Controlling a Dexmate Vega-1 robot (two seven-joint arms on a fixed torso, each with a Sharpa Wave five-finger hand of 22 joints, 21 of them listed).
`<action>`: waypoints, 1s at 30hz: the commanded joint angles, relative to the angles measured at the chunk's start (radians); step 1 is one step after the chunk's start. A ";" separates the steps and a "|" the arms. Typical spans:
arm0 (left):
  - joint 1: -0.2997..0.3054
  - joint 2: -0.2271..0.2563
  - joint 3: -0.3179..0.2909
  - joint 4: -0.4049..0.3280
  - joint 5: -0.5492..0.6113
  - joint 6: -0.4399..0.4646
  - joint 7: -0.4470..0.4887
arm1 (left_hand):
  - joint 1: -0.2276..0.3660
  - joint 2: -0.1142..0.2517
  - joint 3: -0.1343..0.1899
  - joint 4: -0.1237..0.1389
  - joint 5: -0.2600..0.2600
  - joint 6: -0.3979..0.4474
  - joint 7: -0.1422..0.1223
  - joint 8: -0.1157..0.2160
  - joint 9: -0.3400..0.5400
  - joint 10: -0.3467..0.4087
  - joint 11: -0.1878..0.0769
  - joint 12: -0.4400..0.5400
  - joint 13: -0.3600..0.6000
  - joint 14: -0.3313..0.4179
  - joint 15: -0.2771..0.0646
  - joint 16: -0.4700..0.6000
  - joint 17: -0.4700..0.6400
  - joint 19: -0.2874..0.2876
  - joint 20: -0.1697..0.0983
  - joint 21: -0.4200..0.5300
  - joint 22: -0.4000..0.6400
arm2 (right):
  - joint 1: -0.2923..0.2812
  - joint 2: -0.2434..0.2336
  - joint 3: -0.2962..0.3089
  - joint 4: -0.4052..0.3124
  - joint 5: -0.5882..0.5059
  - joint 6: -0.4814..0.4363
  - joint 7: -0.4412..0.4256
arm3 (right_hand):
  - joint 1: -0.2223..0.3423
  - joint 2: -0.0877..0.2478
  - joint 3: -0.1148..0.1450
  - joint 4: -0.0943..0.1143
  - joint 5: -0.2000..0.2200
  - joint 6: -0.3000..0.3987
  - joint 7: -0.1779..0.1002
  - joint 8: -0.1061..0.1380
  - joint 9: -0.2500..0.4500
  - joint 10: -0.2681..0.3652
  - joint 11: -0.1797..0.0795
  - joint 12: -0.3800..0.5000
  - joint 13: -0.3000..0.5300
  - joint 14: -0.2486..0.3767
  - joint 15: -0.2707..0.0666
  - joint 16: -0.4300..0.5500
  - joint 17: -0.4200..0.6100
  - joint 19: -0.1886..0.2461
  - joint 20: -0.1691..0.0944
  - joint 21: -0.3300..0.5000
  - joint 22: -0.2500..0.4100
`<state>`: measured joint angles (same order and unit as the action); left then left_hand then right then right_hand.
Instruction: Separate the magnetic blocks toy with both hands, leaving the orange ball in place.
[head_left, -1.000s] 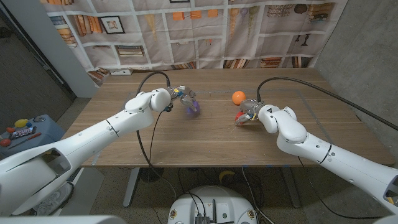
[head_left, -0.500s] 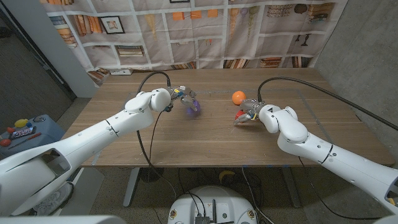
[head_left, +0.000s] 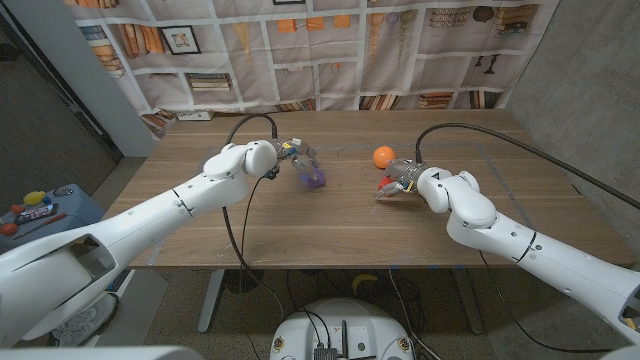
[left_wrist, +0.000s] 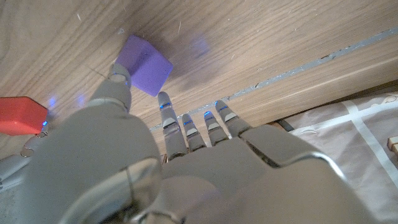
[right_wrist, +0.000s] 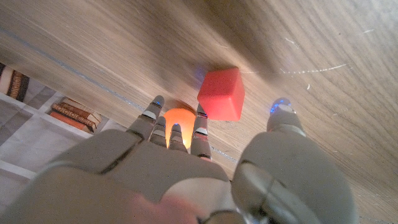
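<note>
Purple block (head_left: 314, 177) sits toward the middle of the tabletop (head_left: 330, 230) by my left robot hand (head_left: 292, 154), red block (head_left: 385, 187) before my right robot hand (head_left: 405, 178), both released with fingers apart, so the orange ball (head_left: 383, 157) rests undisturbed.

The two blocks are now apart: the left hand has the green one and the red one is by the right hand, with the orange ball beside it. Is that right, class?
Not quite: the left hand has a purple block, not green, as the left wrist view shows. The red block is by the right hand, near the orange ball.
</note>
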<state>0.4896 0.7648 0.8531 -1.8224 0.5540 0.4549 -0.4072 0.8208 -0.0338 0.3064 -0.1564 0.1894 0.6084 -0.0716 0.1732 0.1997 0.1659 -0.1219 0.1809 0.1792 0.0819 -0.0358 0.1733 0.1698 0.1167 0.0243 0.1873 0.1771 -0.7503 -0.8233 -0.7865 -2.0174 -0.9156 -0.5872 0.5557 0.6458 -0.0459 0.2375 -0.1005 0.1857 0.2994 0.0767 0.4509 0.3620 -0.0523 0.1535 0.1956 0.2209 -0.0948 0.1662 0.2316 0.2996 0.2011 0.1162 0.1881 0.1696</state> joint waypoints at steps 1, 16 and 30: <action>-0.029 -0.015 0.022 0.028 0.017 -0.013 -0.052 | -0.014 0.001 -0.004 0.002 0.008 -0.027 0.007 -0.002 -0.002 -0.018 0.006 0.001 0.005 -0.018 -0.004 -0.001 0.004 -0.015 0.003 -0.002 0.001 | -0.002 -0.003 0.005 0.005 0.027 0.003 -0.031 | -0.012 -0.006 -0.005 -0.001 0.011 0.002 0.001 -0.001 0.002 -0.007 0.005 0.006 0.005 -0.006 0.005 -0.001 0.005 -0.003 0.000 0.001 0.004; -0.039 -0.006 -0.004 0.029 -0.036 -0.027 -0.092 | -0.096 -0.027 -0.031 0.012 -0.003 -0.196 0.037 -0.005 -0.015 -0.108 0.051 0.003 0.004 -0.121 0.028 -0.004 0.004 -0.114 0.017 -0.011 -0.003 | -0.002 -0.015 0.016 -0.002 0.071 0.011 -0.057 | -0.078 -0.017 -0.030 0.016 0.019 -0.089 0.023 -0.050 0.000 -0.026 0.012 0.009 0.006 -0.016 0.011 -0.004 0.009 -0.018 0.005 0.001 0.004; -0.028 0.005 -0.023 0.034 -0.086 -0.032 -0.070 | -0.119 -0.023 -0.034 0.017 -0.002 -0.226 0.045 -0.003 -0.016 -0.119 0.062 0.006 0.004 -0.136 0.039 0.000 0.003 -0.135 0.025 -0.009 -0.003 | 0.007 -0.024 0.019 -0.007 0.108 0.015 -0.073 | -0.121 -0.019 -0.046 0.028 0.023 -0.126 0.030 -0.075 -0.004 -0.037 0.017 0.011 0.006 -0.026 0.016 -0.007 0.012 -0.029 0.014 0.000 0.004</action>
<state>0.4572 0.7607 0.8411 -1.7945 0.5011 0.4305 -0.4813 0.7132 -0.0578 0.2760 -0.1426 0.1894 0.3871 -0.0269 0.1732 0.1813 0.0546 -0.0569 0.1809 0.1792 -0.0420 -0.0012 0.1733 0.1698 -0.0086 0.0428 0.1794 0.1716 -0.7531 -0.8405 -0.7678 -2.0209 -0.8353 -0.5769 0.4930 0.5289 -0.0682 0.1973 -0.0745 0.2010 0.1833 0.1070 0.3827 0.3569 -0.0862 0.1660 0.2003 0.2260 -0.1110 0.1825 0.2234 0.3090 0.1760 0.1270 0.1882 0.1696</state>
